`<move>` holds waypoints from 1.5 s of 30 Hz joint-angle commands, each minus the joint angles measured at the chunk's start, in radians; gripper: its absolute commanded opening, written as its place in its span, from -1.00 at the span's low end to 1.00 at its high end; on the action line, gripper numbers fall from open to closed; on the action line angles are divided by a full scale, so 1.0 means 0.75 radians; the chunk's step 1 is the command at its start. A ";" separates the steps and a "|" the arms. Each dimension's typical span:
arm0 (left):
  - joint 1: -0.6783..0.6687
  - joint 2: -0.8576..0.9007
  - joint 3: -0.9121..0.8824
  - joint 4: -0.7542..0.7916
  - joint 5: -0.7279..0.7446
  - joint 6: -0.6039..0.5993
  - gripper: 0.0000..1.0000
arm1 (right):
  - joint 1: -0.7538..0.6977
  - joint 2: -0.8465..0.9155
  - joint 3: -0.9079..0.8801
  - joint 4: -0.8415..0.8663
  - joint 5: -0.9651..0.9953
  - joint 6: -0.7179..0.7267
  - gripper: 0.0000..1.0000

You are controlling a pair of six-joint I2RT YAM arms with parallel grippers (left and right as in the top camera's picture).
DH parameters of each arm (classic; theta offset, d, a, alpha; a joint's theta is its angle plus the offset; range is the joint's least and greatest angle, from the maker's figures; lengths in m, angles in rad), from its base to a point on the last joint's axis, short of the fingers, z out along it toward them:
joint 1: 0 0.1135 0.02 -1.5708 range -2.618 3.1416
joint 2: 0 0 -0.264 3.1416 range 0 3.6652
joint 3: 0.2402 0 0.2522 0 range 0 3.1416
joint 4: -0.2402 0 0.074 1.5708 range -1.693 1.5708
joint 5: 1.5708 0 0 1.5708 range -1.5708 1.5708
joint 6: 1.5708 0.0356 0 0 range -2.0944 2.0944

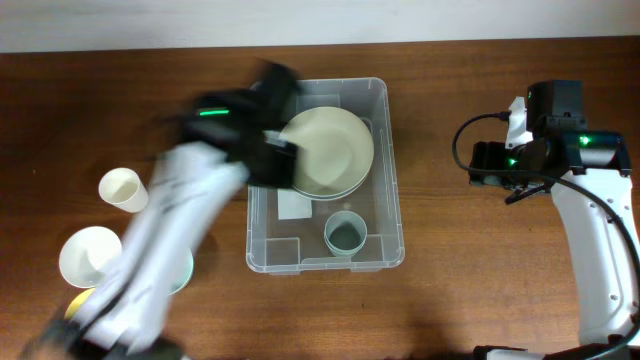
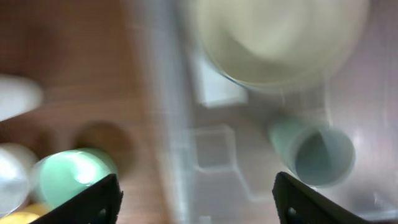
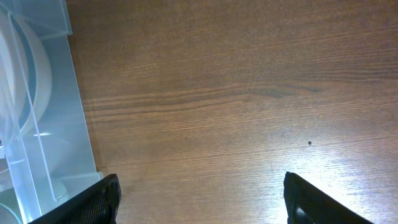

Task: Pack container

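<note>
The clear container [image 1: 395, 180] stands mid-table and holds a stack of cream bowls [image 1: 325, 150] and a grey-green cup [image 1: 345, 235]; a white label [image 1: 293, 205] shows on its base. My left gripper [image 1: 262, 150], blurred by motion, hangs over the container's left wall. In the left wrist view it [image 2: 199, 208] is open and empty, and the container wall [image 2: 168, 124], the bowls [image 2: 280, 37] and the cup [image 2: 320, 155] lie below. My right gripper [image 1: 488, 165] hovers right of the container, open over bare wood [image 3: 199, 205], with the container's corner [image 3: 56, 124] at the left.
Left of the container stand a cream cup [image 1: 120, 188], a white bowl [image 1: 88, 255], a mint-green bowl [image 2: 68, 177] partly under my left arm, and something yellow [image 1: 75, 303] near the front edge. The right arm's cable loops over the table's right side.
</note>
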 commanded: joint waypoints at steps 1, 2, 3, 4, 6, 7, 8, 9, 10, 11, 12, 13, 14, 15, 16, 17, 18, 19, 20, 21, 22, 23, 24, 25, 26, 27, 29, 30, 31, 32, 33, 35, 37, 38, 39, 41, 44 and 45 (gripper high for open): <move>0.278 -0.214 0.019 -0.012 -0.107 -0.053 0.72 | 0.004 -0.005 -0.002 0.001 0.017 0.010 0.59; 0.382 -0.235 0.006 -0.011 -0.108 -0.035 0.74 | 0.004 -0.005 -0.002 0.001 0.017 0.010 0.59; 0.472 -0.237 -0.009 -0.009 -0.107 -0.001 0.85 | 0.004 -0.005 -0.002 0.001 0.017 0.010 0.59; 0.561 -0.227 -0.037 0.011 -0.095 0.057 0.88 | 0.004 -0.005 -0.002 0.001 0.017 0.010 0.58; 0.710 -0.179 -0.119 0.082 -0.013 0.148 0.91 | 0.004 -0.005 -0.002 0.002 0.016 0.010 0.59; 0.750 -0.154 -0.147 0.110 0.008 0.160 0.91 | 0.004 -0.005 -0.002 0.001 0.017 0.010 0.59; 0.813 -0.102 -0.193 0.155 0.031 0.162 0.92 | 0.004 -0.005 -0.002 0.001 0.016 0.010 0.59; 0.864 -0.042 -0.222 0.189 0.047 0.161 0.92 | 0.004 -0.005 -0.002 0.001 0.016 0.010 0.59; 0.894 0.005 -0.233 0.205 0.060 0.166 0.92 | 0.004 -0.005 -0.002 0.001 0.017 0.010 0.59; 0.920 0.055 -0.236 0.217 0.077 0.185 0.91 | 0.004 -0.005 -0.002 0.001 0.017 0.010 0.59; 0.941 0.119 -0.236 0.231 0.084 0.202 0.91 | 0.004 -0.005 -0.002 0.001 0.016 0.010 0.59; 0.955 0.193 -0.236 0.256 0.083 0.227 0.91 | 0.004 -0.005 -0.002 0.001 0.017 0.010 0.59; 0.960 0.231 -0.236 0.272 0.078 0.227 0.91 | 0.004 -0.005 -0.002 0.001 0.017 0.010 0.59; 0.961 0.280 -0.236 0.297 0.079 0.227 0.91 | 0.004 -0.005 -0.002 0.001 0.017 0.010 0.59; 0.960 0.294 -0.236 0.307 0.079 0.227 0.91 | 0.004 -0.005 -0.002 0.001 0.017 0.010 0.59; 0.960 0.333 -0.236 0.331 0.079 0.227 0.91 | 0.004 -0.005 -0.002 0.001 0.017 0.010 0.59; 0.960 0.365 -0.236 0.350 0.079 0.227 0.91 | 0.004 -0.005 -0.002 0.001 0.017 0.010 0.59; 0.960 0.404 -0.236 0.372 0.079 0.228 0.91 | 0.004 -0.005 -0.002 0.001 0.017 0.010 0.59; 0.960 0.434 -0.236 0.388 0.080 0.231 0.90 | 0.004 -0.005 -0.002 0.001 0.017 0.010 0.59; 0.959 0.486 -0.236 0.418 0.081 0.243 0.90 | 0.004 -0.005 -0.002 0.002 0.017 0.010 0.59; 0.959 0.512 -0.236 0.431 0.084 0.256 0.89 | 0.004 -0.005 -0.002 0.004 0.017 0.010 0.59; 0.959 0.532 -0.236 0.437 0.084 0.256 0.89 | 0.004 -0.005 -0.002 0.005 0.017 0.009 0.59; 0.959 0.548 -0.236 0.441 0.084 0.256 0.88 | 0.004 -0.005 -0.002 0.005 0.017 0.010 0.59; 0.959 0.569 -0.236 0.449 0.083 0.256 0.84 | 0.004 -0.005 -0.002 0.005 0.017 0.010 0.59; 0.959 0.581 -0.236 0.455 0.083 0.256 0.78 | 0.004 -0.005 -0.002 0.005 0.017 0.009 0.59; 0.959 0.597 -0.236 0.462 0.082 0.256 0.62 | 0.004 -0.005 -0.002 0.005 0.017 0.009 0.59; 0.959 0.632 -0.236 0.479 0.083 0.255 0.38 | 0.004 -0.005 -0.002 0.005 0.017 0.009 0.59; 0.959 0.637 -0.236 0.480 0.084 0.255 0.21 | 0.004 -0.005 -0.002 0.004 0.018 0.009 0.59; 0.959 0.639 -0.236 0.482 0.084 0.255 -0.05 | 0.004 -0.005 -0.002 0.004 0.018 0.009 0.59; 0.959 0.639 -0.236 0.483 0.084 0.255 -0.28 | 0.004 -0.005 -0.002 0.005 0.020 0.009 0.59; 0.959 0.639 -0.236 0.482 0.084 0.255 -0.50 | 0.004 -0.005 -0.002 0.005 0.022 0.009 0.59; 0.959 0.639 -0.236 0.480 0.083 0.255 -0.83 | 0.004 -0.005 -0.002 0.005 0.022 0.009 0.59; 0.959 0.638 -0.230 0.477 0.084 0.255 -0.99 | 0.004 -0.005 -0.002 0.005 0.022 0.009 0.59; 0.957 0.638 -0.225 0.473 0.084 0.255 -0.99 | 0.004 -0.005 -0.002 0.005 0.022 0.009 0.59; 0.956 0.636 -0.221 0.470 0.084 0.255 -0.99 | 0.004 -0.005 -0.002 0.005 0.022 0.009 0.59; 0.944 0.620 -0.195 0.457 0.084 0.255 -0.99 | 0.004 -0.005 -0.002 0.005 0.022 0.009 0.59; 0.874 0.512 -0.108 0.400 0.131 0.255 -0.99 | 0.004 -0.005 -0.002 0.005 0.022 0.009 0.59; 0.840 0.460 -0.077 0.380 0.161 0.255 -0.99 | 0.004 -0.005 -0.002 0.005 0.022 0.009 0.59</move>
